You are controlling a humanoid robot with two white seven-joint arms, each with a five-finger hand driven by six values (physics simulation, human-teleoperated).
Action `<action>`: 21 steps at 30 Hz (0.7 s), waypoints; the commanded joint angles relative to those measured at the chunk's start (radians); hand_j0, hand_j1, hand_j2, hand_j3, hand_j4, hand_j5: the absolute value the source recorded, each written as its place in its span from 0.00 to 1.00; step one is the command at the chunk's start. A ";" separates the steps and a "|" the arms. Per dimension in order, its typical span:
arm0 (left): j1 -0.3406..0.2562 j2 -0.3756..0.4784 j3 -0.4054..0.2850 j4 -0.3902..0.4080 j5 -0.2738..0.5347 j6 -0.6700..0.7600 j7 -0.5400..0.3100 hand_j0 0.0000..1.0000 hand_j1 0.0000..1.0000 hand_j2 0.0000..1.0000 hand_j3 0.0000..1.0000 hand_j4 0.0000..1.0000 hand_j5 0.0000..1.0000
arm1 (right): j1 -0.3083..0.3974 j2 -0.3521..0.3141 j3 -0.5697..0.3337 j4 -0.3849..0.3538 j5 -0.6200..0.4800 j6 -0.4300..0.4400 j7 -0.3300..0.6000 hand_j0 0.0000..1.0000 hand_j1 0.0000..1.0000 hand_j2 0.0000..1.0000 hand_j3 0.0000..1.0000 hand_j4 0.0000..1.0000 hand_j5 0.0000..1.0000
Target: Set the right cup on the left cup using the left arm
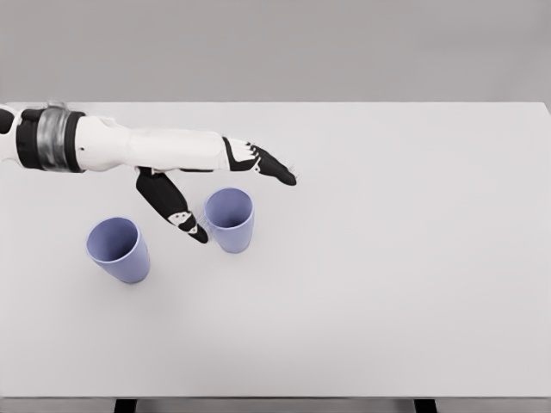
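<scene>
Table (387,284) in front of us carries only two purple cups. Nearest is the left cup (118,249), upright; just right and farther stands the right cup (230,219). Our left hand (219,185) hovers beside it, fingers apart, holding nothing. We judge the reach is in hand; next, close around this cup. Nothing blocks.

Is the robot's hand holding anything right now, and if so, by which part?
Nothing is held. The left hand is open beside the right cup, not closed on it.
</scene>
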 commanded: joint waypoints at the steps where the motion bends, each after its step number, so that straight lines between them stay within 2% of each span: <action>1: 0.004 0.018 0.001 -0.011 -0.040 0.002 0.000 1.00 1.00 1.00 1.00 1.00 1.00 | 0.003 0.000 0.002 0.002 0.002 0.003 0.000 1.00 1.00 1.00 1.00 1.00 1.00; 2: 0.014 0.018 0.007 -0.010 -0.070 0.002 0.000 1.00 1.00 1.00 1.00 1.00 1.00 | 0.021 0.000 -0.003 0.002 0.002 0.003 0.000 1.00 1.00 1.00 1.00 1.00 1.00; 6: 0.037 0.013 0.063 -0.008 -0.107 0.002 0.000 1.00 1.00 1.00 1.00 1.00 1.00 | 0.021 0.000 -0.003 0.002 0.000 0.003 0.000 1.00 1.00 1.00 1.00 1.00 1.00; 7: 0.037 0.015 0.085 -0.007 -0.121 0.002 0.000 1.00 1.00 1.00 1.00 1.00 1.00 | 0.021 0.000 -0.003 0.002 0.000 0.003 0.000 1.00 1.00 1.00 1.00 1.00 1.00; 8: 0.078 0.016 0.138 -0.007 -0.141 0.002 0.000 1.00 1.00 1.00 1.00 1.00 1.00 | 0.021 0.000 -0.003 0.002 0.000 0.003 0.000 1.00 1.00 1.00 1.00 1.00 1.00; 9: 0.130 0.016 0.199 -0.002 -0.168 0.002 0.013 1.00 1.00 1.00 1.00 1.00 1.00 | 0.021 0.000 -0.003 0.002 0.000 0.003 0.000 1.00 1.00 1.00 1.00 1.00 1.00; 12: 0.147 0.019 0.233 0.016 -0.264 0.002 0.014 1.00 1.00 1.00 1.00 1.00 1.00 | 0.021 0.000 -0.003 0.003 0.000 0.003 0.000 1.00 1.00 1.00 1.00 1.00 1.00; 13: 0.164 0.021 0.280 0.031 -0.325 0.002 0.014 1.00 1.00 1.00 1.00 1.00 1.00 | 0.021 0.000 -0.003 0.002 0.000 0.003 0.000 1.00 1.00 1.00 1.00 1.00 1.00; 14: 0.199 0.013 0.282 0.071 -0.348 0.002 0.019 1.00 1.00 1.00 1.00 1.00 1.00 | 0.021 0.000 -0.003 0.002 0.000 0.003 0.000 1.00 1.00 1.00 1.00 1.00 1.00; 15: 0.210 0.001 0.283 0.110 -0.380 0.002 0.020 1.00 1.00 1.00 1.00 1.00 1.00 | 0.021 0.000 -0.003 0.002 0.000 0.003 0.000 1.00 1.00 1.00 1.00 1.00 1.00; 17: 0.215 -0.008 0.288 0.143 -0.385 0.002 0.020 1.00 1.00 1.00 1.00 1.00 1.00 | 0.021 0.000 -0.003 0.002 0.000 0.003 0.000 1.00 1.00 1.00 1.00 1.00 1.00; 18: 0.224 -0.041 0.286 0.182 -0.386 0.002 0.020 1.00 1.00 1.00 1.00 1.00 1.00 | 0.021 0.000 -0.003 0.002 0.002 0.003 0.000 1.00 1.00 1.00 1.00 1.00 1.00; 21: 0.267 -0.062 0.288 0.202 -0.409 0.002 0.022 1.00 1.00 1.00 1.00 1.00 1.00 | 0.021 0.000 -0.003 0.002 0.002 0.003 0.000 1.00 1.00 1.00 1.00 1.00 1.00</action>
